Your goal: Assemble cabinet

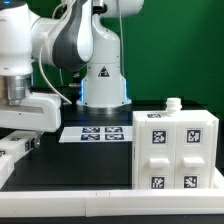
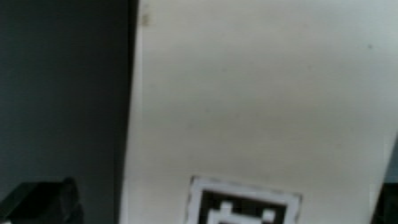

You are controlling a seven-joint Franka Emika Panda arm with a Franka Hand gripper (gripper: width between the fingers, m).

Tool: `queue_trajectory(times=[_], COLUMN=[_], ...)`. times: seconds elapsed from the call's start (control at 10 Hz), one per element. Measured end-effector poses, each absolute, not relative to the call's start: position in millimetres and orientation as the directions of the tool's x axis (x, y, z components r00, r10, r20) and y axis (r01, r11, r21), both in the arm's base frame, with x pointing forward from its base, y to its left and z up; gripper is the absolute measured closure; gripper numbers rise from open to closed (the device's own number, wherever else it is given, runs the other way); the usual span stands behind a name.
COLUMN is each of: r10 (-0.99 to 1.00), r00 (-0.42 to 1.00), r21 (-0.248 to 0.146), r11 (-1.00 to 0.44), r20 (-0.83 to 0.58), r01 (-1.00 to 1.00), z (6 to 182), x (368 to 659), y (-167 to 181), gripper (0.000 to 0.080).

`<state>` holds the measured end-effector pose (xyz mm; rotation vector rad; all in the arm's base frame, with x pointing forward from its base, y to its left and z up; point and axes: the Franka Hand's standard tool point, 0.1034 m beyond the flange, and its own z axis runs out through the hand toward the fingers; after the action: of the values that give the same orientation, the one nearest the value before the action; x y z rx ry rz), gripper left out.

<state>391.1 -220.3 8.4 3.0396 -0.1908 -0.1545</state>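
"White plastic box over there, is that the cabinet point(image 1: 175, 150)? How far along does it look?"

"Its body stands as one block with its tagged faces closed up. It's well away from the gripper point(image 1: 25, 125), toward the exterior view's right. I judge the main shell is together, and a small stub point(image 1: 172, 103) stands on its top."

"So what's left?"

"At least one piece, I think. Right under the gripper, the wrist view is filled by a flat white panel point(image 2: 249, 100) with a tag point(image 2: 240, 207) on it, lying apart from the body. The exterior view shows more pale parts point(image 1: 14, 158) just below the gripper, but I can't tell which they are."

"And the arm?"

"It's bent over and reaching low on the side away from the cabinet, with the wrist pointing down at the table point(image 1: 100, 165). The marker board point(image 1: 95, 133) lies between the gripper and the cabinet."

"Are the jaws closed on that panel?"

"No, they're open. One dark finger point(image 2: 43, 202) shows beside the panel's edge, over the dark table. The other just shows at the right edge, and the exterior view is too blurred there. Whether the finger touches the panel is unclear."
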Motion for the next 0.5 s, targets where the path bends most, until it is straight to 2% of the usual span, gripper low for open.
queue_trajectory(times=[0.2,0.3,0.4,0.5], r10=[-0.126,-0.121,-0.119,-0.118], r00=[0.987,0.988,0.988,0.988], r21=[0.098,0.098,0.097,0.097], r11=[-0.988,-0.989,-0.989,-0.989], r20=[-0.095,-0.095,-0.095,-0.095], r01=[-0.117,-0.111,-0.11,-0.109], z=[8.2,8.6,8.6,8.6], x=[392.0,392.6,392.5,392.6], y=[-219.8,-219.7,-219.7,-219.5], gripper=[0.0029,0.0206,0.0206,0.0245])
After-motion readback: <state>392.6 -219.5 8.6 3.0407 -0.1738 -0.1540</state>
